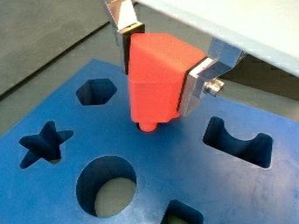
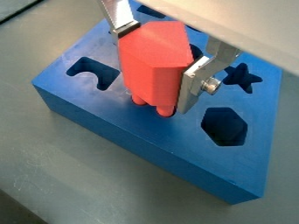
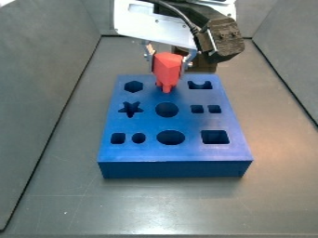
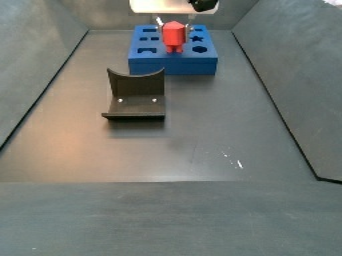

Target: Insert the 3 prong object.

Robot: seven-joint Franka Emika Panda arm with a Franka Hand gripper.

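My gripper [image 1: 160, 68] is shut on the 3 prong object [image 1: 156, 79], a salmon-red peg block held upright with its short prongs pointing down. The prongs touch or sit just above the top of the blue board [image 1: 140, 149], between the hexagon hole [image 1: 96, 90] and the arch-shaped hole [image 1: 239, 140]. The same grip shows in a wrist view [image 2: 156, 66], with the block [image 2: 149, 66] over the board [image 2: 152, 131]. In a side view the block [image 3: 166, 72] stands at the board's far part [image 3: 199, 153]. In a side view the block [image 4: 173, 36] and board [image 4: 201, 60] are far away.
The board has several cut-out holes: a star [image 1: 44, 142], a round hole [image 1: 107, 184], squares and circles [image 3: 170, 138]. The dark fixture [image 4: 135, 95] stands on the grey floor in front of the board. Grey walls enclose the floor on both sides.
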